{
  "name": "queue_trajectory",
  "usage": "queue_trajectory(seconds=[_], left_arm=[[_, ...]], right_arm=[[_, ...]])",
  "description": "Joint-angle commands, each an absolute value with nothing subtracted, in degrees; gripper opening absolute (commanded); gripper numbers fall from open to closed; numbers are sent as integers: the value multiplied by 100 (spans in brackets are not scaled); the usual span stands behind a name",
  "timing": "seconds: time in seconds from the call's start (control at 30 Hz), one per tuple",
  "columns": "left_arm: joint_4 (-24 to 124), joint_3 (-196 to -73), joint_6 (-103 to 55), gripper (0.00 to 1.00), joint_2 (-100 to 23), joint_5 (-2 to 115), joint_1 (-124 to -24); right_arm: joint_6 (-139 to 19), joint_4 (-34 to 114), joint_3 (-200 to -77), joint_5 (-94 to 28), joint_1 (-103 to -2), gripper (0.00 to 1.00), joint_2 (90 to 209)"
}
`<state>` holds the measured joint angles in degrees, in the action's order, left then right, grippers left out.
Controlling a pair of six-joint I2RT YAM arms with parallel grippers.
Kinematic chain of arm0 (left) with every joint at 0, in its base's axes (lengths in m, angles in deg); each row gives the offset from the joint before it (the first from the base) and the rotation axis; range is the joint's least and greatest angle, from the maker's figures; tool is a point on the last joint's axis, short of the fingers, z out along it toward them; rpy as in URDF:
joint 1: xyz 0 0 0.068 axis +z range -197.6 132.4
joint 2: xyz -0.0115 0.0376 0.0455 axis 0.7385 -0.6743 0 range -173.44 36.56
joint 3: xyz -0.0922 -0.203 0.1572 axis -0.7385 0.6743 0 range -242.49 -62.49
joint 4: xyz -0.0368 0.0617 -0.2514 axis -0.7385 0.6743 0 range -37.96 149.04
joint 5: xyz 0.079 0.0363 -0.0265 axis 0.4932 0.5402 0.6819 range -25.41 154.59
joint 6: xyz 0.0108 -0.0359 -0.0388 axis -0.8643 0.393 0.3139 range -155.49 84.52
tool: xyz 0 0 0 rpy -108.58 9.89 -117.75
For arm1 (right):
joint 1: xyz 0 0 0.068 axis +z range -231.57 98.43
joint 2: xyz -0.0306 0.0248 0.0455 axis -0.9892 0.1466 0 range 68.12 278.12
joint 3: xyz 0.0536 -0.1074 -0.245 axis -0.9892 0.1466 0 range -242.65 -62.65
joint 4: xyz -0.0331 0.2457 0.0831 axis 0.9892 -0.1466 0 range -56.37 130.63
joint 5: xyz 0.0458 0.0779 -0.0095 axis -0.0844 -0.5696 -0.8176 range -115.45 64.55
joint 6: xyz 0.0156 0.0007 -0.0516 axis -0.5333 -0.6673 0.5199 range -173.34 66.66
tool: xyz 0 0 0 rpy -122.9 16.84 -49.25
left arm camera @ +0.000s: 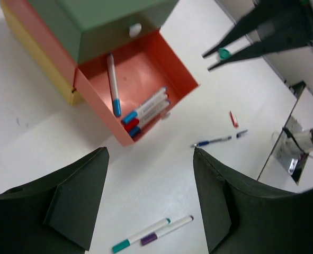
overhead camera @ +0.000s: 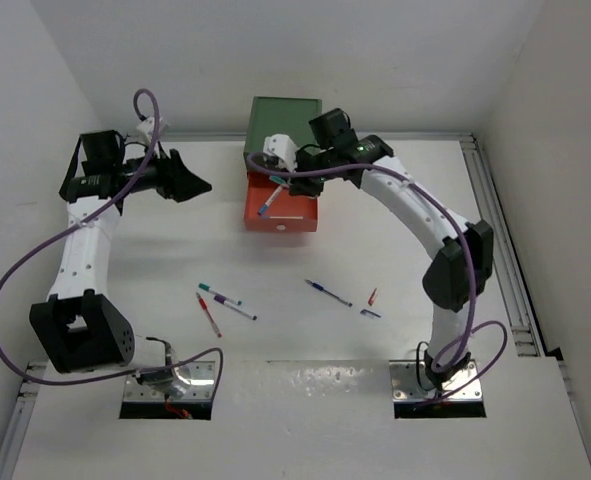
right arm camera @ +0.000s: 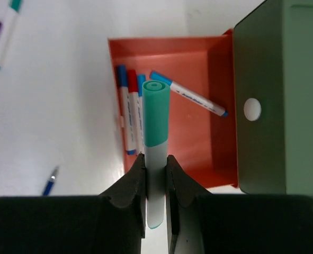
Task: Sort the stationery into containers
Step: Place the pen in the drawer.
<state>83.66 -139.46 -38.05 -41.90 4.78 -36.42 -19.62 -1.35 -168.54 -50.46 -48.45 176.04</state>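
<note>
The table (overhead camera: 175, 260) is white and flat. A white back wall (overhead camera: 375, 60) stands at its far end. A left wall (overhead camera: 15, 100) and a right wall (overhead camera: 565, 100) stand at its sides. A long silver rail (overhead camera: 495, 230) runs down the table's right edge. Two shiny metal plates lie at the near edge, a left plate (overhead camera: 200, 380) and a right plate (overhead camera: 407, 392).
</note>
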Motion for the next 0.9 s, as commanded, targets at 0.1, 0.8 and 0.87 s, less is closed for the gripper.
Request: queue_trajectory(seconds=[0.1, 0.8, 0.87], left_arm=[[8904, -13861, -4839, 71, -4079, 455, -3539], [11168, -13078, -8809, 68, -3798, 1291, -3556], [11931, -13096, -10285, 67, -3754, 1361, -3634]], right_arm=[[-421, -770, -17926, -4549, -4659, 0, 18554], [72, -499, -17682, -4092, -4492, 39, 19073], [-112, -437, -17813, -4144, -4501, 39, 18968]])
